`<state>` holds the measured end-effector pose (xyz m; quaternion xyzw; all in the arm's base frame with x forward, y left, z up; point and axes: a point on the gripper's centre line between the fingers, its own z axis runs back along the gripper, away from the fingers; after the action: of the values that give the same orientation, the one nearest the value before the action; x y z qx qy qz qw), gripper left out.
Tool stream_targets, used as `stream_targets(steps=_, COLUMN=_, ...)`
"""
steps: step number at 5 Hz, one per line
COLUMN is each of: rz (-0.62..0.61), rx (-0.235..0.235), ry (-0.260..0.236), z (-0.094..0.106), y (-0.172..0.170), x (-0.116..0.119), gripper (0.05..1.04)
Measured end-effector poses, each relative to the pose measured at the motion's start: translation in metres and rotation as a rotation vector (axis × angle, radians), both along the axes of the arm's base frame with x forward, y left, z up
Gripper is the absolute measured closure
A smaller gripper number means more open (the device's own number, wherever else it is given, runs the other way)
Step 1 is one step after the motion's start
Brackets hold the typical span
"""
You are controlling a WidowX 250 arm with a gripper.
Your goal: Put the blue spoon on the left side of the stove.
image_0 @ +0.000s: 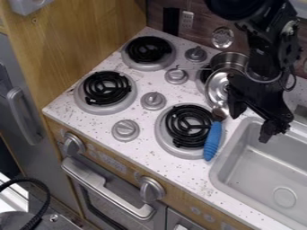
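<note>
- Spoon [212,141]: blue handle
- Gripper [253,123]: black
- Coils [107,88]: black
- Burner rims [105,110]: silver-grey
- Counter [174,175]: white, dark speckles
- Knobs [153,100]: grey
- Sink [219,174]: pale grey
- Pot [230,59]: silver
- Side panel [90,40]: tan, wood-grained
- Wall [207,28]: dark reddish brown, streaked
- Oven handle [105,188]: silver-grey
- Outlet [187,19]: whitish
- Left door [19,63]: grey

Soft, fairly even light leaves pale glints along the oven handle [90,177].

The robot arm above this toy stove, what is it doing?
The robot arm has its open gripper near the sink, holding nothing. The blue spoon lies at the right edge of the front right burner, beside the sink. It is to go to the left side of the stove, but it is not there yet.
</note>
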<state>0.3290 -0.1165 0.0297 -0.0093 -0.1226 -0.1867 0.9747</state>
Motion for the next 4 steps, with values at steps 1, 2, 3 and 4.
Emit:
stream_targets(steps=1, rz=0.007, rx=0.009, ry=0.038, z=-0.012, y=0.002, x=-0.005, gripper=0.088)
stream_targets(steps=2, rz=0.057, rx=-0.001, ry=0.072, z=-0.028, y=0.008, x=0.003, gripper=0.088)
stream_targets(steps=3, rz=0.208, rx=0.031, ry=0.085, z=-0.033, y=0.019, x=0.019, gripper=0.088)
stream_targets(steps=4, rz=0.429, rx=0.077, ry=0.098, z=-0.05, y=0.027, x=0.032, gripper=0.088)
